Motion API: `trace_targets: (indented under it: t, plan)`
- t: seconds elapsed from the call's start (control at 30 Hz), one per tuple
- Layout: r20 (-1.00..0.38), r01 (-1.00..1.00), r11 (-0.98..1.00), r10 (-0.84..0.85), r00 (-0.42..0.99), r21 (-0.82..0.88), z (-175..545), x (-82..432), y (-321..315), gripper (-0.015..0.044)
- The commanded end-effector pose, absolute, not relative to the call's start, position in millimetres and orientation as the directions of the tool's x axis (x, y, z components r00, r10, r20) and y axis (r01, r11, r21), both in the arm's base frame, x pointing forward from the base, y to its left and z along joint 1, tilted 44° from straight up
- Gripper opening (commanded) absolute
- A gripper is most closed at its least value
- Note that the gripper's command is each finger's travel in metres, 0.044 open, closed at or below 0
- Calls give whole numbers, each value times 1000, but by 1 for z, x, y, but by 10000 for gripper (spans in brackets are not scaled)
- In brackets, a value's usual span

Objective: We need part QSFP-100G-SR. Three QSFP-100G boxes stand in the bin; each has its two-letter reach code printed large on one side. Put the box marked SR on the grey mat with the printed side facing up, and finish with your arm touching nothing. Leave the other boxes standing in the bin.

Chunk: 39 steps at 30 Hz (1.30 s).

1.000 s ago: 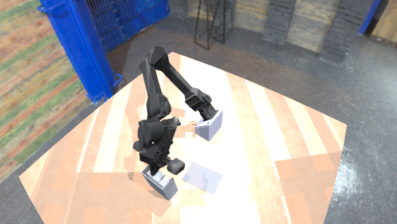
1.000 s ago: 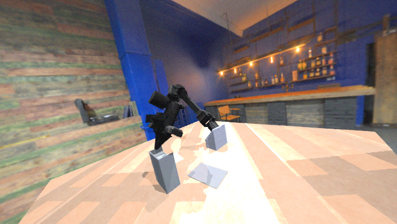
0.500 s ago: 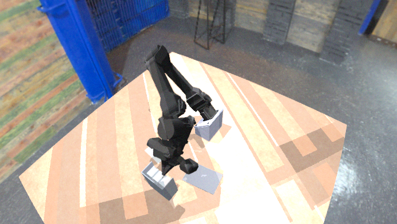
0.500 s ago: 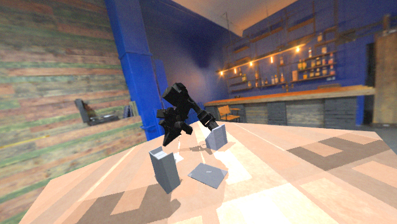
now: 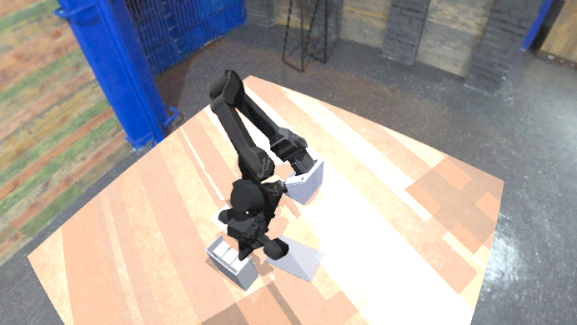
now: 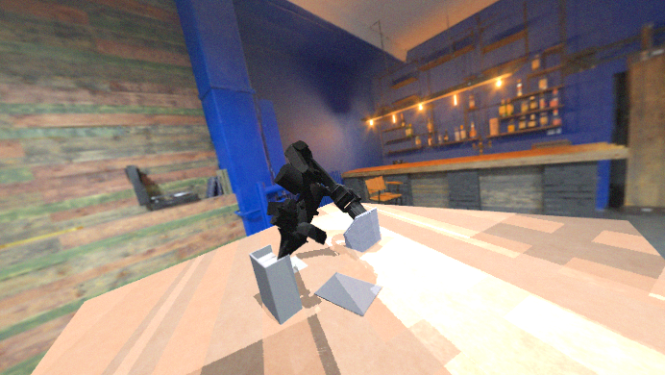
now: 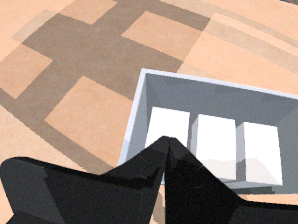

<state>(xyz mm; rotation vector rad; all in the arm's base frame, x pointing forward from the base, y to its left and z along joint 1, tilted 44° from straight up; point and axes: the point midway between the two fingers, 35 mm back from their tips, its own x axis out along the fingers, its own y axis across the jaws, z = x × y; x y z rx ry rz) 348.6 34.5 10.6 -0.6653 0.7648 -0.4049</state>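
Pincer [image 5: 242,258] [image 6: 280,256] [image 7: 168,143] clenched on nothing, its tips near three white boxes [image 5: 228,255] [image 7: 216,145] standing in the grey bin [image 5: 246,280] [image 6: 276,288] [image 7: 134,117].

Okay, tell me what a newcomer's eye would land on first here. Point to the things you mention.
Likely the black arm [image 5: 239,129] [image 6: 300,192], bent over the middle of the table. Next, the grey bin [image 5: 246,277] [image 6: 279,288] [image 7: 210,87] below its closed tool [image 5: 242,256] [image 6: 281,255] [image 7: 168,143], three white boxes [image 7: 216,145] standing inside. Then the mat [image 5: 300,258] [image 6: 348,293] beside the bin.
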Motion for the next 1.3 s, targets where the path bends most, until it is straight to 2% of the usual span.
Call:
trace_targets:
  t: [0.0, 1.27]
  plan:
    - [-504, 92, 724, -559, 659, -683, 6, 347, 31, 0]
    - [-504, 91, 724, -559, 658, -683, 5, 330, 33, 0]
